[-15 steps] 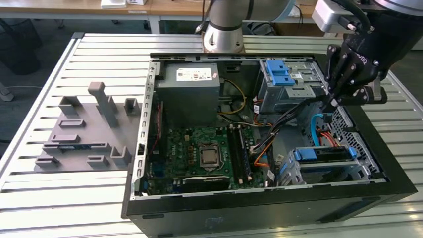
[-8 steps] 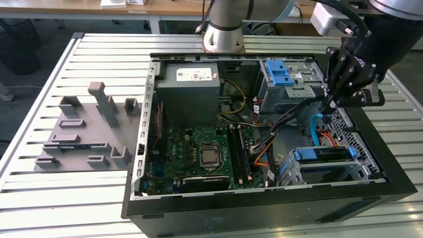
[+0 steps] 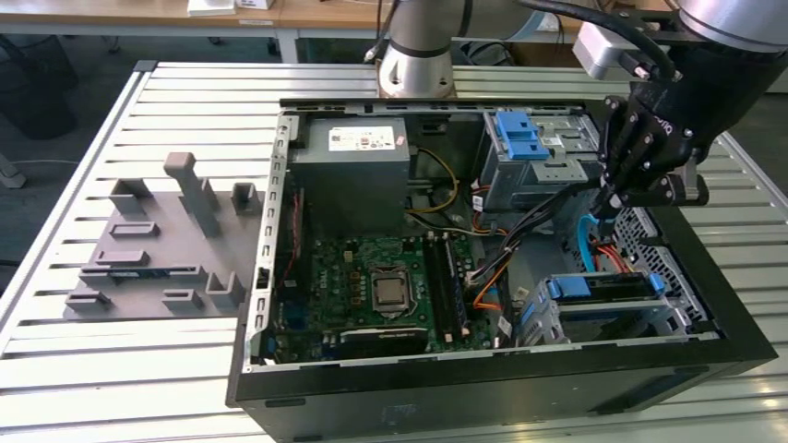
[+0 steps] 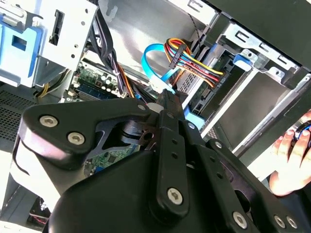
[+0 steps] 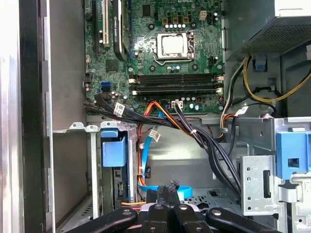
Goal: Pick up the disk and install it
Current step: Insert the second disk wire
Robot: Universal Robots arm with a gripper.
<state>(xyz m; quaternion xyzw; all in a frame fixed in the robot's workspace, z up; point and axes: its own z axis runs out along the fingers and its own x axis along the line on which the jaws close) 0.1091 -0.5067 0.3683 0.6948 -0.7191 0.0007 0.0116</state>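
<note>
The disk (image 3: pixel 600 287) stands on edge in the drive cage at the front corner of the open computer case (image 3: pixel 493 397), on the exterior view's right, with blue rails along its sides. In the first wrist view the disk (image 5: pixel 114 167) sits edge-on in that cage under a blue tab. My gripper (image 3: pixel 611 199) hangs inside the case just behind the cage, apart from the disk, beside a light-blue data cable (image 3: pixel 584 242). Its fingers (image 5: pixel 167 193) are pressed together with nothing visible between them. In the second wrist view the fingertips (image 4: pixel 166 99) point at the blue cable and a coloured power plug (image 4: pixel 179 54).
A second metal bay with a blue latch (image 3: pixel 522 137) stands at the case's far side. The motherboard (image 3: pixel 376 286), a grey power-supply box (image 3: pixel 354 171) and cable bundles (image 3: pixel 518 231) crowd the interior. Grey fixture blocks (image 3: pixel 161 245) sit on the slatted table. A person's hand (image 4: pixel 291 160) is near the case.
</note>
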